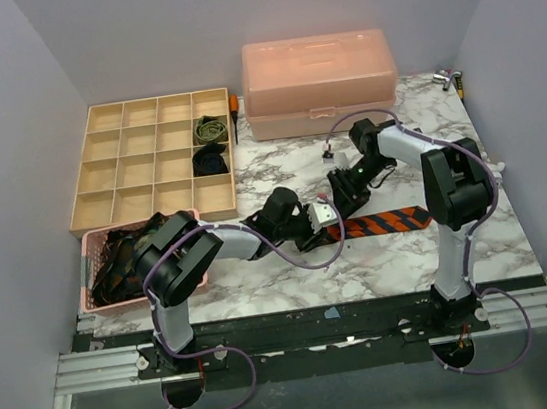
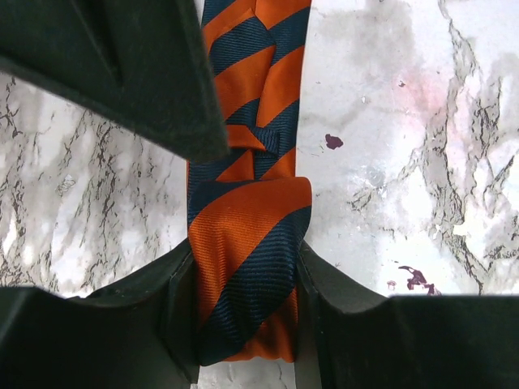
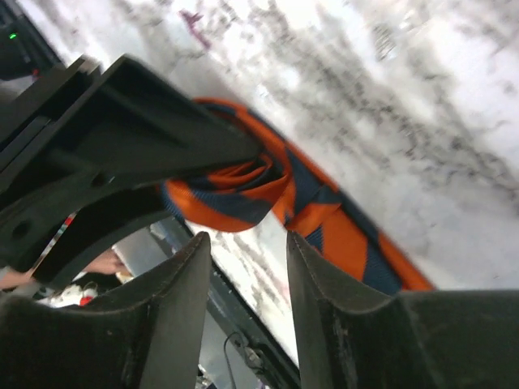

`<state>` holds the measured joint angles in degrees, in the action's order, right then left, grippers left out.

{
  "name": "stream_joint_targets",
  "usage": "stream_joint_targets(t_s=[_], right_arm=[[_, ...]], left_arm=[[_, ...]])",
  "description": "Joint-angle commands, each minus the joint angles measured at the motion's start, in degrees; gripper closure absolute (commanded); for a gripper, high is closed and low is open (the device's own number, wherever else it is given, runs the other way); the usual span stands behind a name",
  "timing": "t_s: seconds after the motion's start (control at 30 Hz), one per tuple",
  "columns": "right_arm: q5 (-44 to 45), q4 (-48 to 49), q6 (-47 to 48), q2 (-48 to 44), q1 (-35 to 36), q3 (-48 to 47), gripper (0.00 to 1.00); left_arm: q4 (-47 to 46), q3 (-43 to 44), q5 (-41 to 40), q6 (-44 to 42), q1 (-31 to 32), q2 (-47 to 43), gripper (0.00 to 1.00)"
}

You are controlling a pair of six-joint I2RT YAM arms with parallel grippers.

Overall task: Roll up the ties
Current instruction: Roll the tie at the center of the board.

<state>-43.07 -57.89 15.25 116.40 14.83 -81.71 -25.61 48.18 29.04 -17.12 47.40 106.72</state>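
Marble-patterned tabletop (image 1: 278,163) runs open between the pink plastic box (image 1: 320,79) and the orange-and-navy striped tie (image 1: 389,222), which lies flat on the near side of that box, below its right half. Its ribbed woven fabric is folded into a loose roll at one end. The left gripper (image 2: 243,259) is clamped on that roll, both fingers touching it. The right gripper (image 3: 247,243), slightly nearer the box, has its jaws apart, holding nothing.

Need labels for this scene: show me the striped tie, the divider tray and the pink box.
striped tie (image 2: 243,251), left wrist view, on its folded end.
divider tray (image 1: 140,139), top external view, on a bare compartment floor.
pink box (image 1: 315,63), top external view, on its lid.
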Motion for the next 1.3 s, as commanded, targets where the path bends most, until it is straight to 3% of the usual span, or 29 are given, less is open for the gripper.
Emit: stream_joint_targets(t_s=[0.0, 0.17, 0.33, 0.47, 0.67, 0.7, 0.93, 1.27], right_arm=[[-9.06, -3.84, 0.72, -1.48, -0.53, 2.69, 0.53], [-12.55, -3.32, 0.62, 2.09, -0.42, 3.39, 0.49], [-11.5, 0.51, -1.09, 6.32, -0.42, 2.2, 0.52], [-11.56, 1.93, -1.7, 7.91, -0.42, 1.99, 0.65], [-11.94, 0.7, 0.76, 8.98, -0.42, 3.82, 0.99], [-11.44, 1.15, 0.8, 8.66, -0.42, 4.32, 1.0], [2.87, 7.18, -2.98, 8.05, -0.51, 5.91, 1.0], [13.81, 8.59, -5.16, 10.78, -0.51, 6.22, 1.0]], left_arm=[[10.16, 0.03, -1.45, -1.2, 0.33, 1.23, 0.77], [11.67, 1.32, -1.44, -1.77, 0.33, 1.65, 0.75], [11.94, 1.78, -1.34, -1.26, 0.33, 1.83, 0.74], [12.48, 2.41, -1.4, -0.98, 0.33, 2.22, 0.74], [13.55, 4.17, -1.37, -0.63, 0.29, 2.98, 0.72], [13.65, 4.37, -1.37, -0.43, 0.25, 2.98, 0.71], [8.13, 2.0, 3.64, 1.38, -1.1, -0.79, 0.36], [-7.55, -3.03, 9.52, 3.04, -3.18, -3.43, 0.18]])
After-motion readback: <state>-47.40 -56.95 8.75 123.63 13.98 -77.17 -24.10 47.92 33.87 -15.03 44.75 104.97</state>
